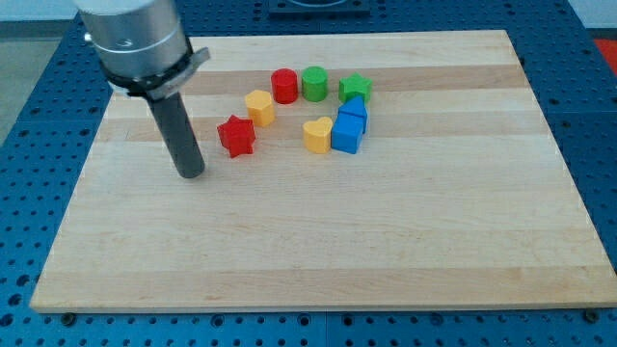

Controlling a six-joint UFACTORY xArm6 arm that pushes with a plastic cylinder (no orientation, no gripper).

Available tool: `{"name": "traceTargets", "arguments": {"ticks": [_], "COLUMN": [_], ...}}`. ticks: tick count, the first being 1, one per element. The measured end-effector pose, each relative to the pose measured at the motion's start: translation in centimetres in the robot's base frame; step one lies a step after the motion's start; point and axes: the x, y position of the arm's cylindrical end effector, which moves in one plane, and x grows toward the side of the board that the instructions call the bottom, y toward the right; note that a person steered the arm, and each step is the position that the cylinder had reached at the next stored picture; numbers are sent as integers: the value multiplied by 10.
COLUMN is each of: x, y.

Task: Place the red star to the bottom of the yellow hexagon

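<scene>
The red star [236,135] lies on the wooden board, just to the lower left of the yellow hexagon [259,107], close to it. My tip [191,173] rests on the board to the left of the red star and slightly below it, a small gap apart, not touching it.
A red cylinder [284,86], a green cylinder [314,83] and a green star [355,90] sit in a row right of the hexagon. A yellow heart [317,135] and two blue blocks [349,127] lie below them. The board's edge [77,193] runs down the view's left.
</scene>
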Motion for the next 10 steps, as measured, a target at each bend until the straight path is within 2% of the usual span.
{"name": "traceTargets", "arguments": {"ticks": [1,2,5,7,9,10], "x": [-16,-28,-39,-38,27,34], "y": [-10,7,71,83,83,84]}}
